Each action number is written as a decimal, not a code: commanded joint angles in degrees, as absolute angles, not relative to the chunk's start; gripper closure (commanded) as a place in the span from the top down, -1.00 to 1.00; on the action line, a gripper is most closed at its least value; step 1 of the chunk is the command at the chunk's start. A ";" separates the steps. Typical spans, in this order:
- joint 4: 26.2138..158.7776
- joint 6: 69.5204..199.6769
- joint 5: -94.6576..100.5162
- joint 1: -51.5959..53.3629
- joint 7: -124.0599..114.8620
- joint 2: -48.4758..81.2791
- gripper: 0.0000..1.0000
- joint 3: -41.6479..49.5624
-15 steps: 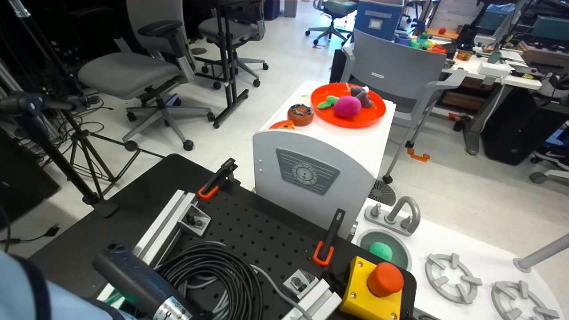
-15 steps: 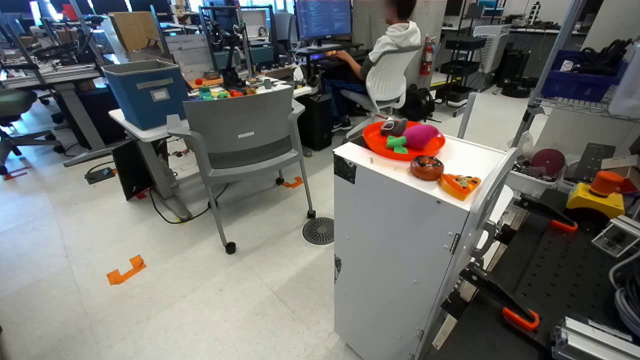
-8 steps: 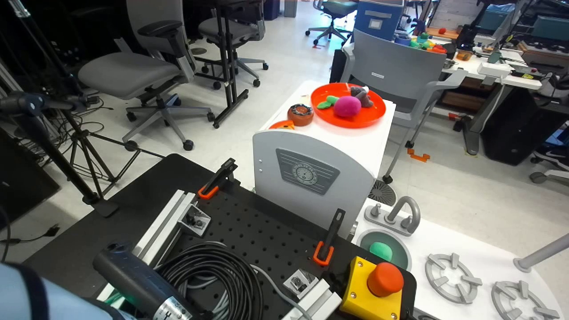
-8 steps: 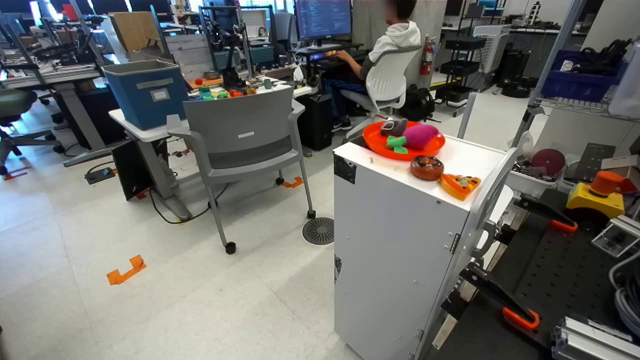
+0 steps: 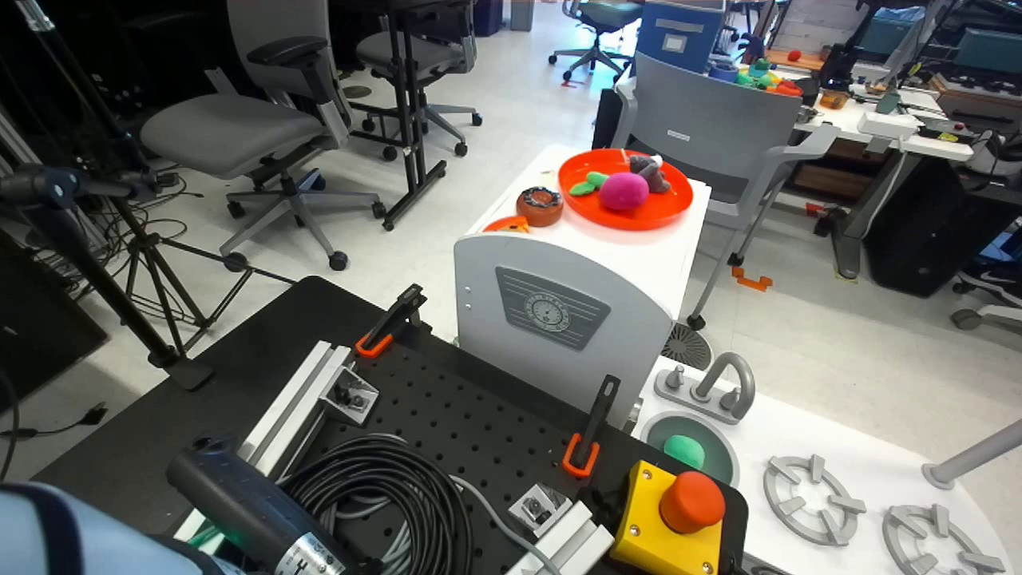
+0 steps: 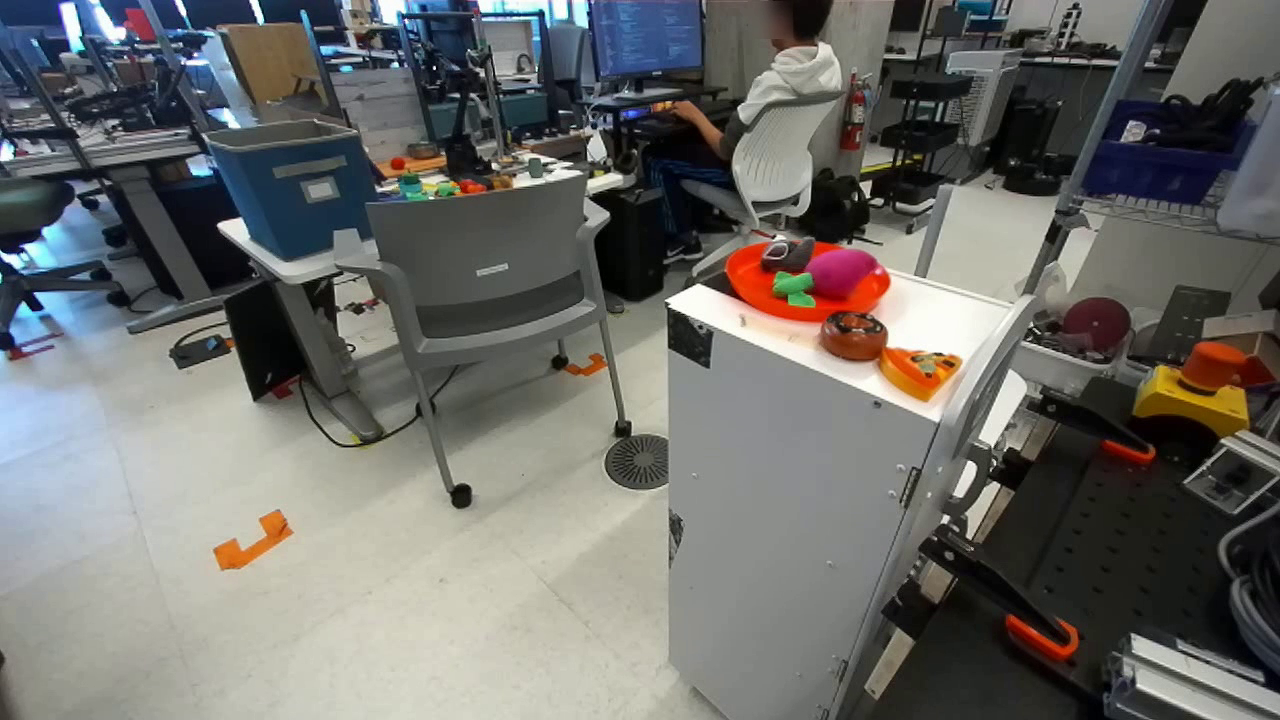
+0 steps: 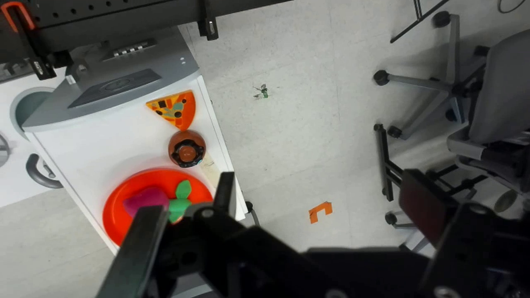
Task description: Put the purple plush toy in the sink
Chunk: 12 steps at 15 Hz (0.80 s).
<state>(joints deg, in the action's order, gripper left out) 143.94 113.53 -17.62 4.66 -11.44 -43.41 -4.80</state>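
Observation:
The purple plush toy (image 5: 623, 192) is a round magenta lump with green leaves. It lies in a shallow orange bowl (image 5: 587, 212) on a white cabinet top. It also shows in an exterior view (image 6: 843, 272) and in the wrist view (image 7: 147, 200), where a dark gripper part covers its lower edge. The grey-green sink (image 5: 726, 447) has a green round thing (image 5: 684, 452) in it. The sink shows partly in the wrist view (image 7: 18, 108). My gripper (image 7: 319, 174) is open and empty, with floor showing between its fingers. The toy is left of both fingertips. The exterior views do not show the gripper.
A brown donut (image 6: 853, 335) and an orange pizza slice (image 6: 920, 372) lie beside the bowl. A grey-brown plush (image 5: 651, 174) shares the bowl. A grey upright panel (image 5: 559, 319) stands between cabinet top and black perforated table (image 5: 479, 399). A faucet (image 5: 726, 383) rises beside the sink.
The light blue shape with a dark band at the lower left of an exterior view has shifted slightly downward. The toy, bowl and sink have not moved.

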 commanded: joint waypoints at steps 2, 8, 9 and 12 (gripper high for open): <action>146.26 114.73 -18.69 2.00 -13.61 -44.20 1.00 -3.47; 147.10 114.15 -17.99 -2.24 -17.36 -43.00 1.00 -2.54; 147.20 114.21 -18.00 -2.86 -18.06 -42.87 1.00 -2.52; 147.57 115.38 -16.88 -5.18 -21.55 -42.96 1.00 -3.77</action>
<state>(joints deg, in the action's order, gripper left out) 147.40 113.77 -17.54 -3.28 -17.97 -43.09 -2.81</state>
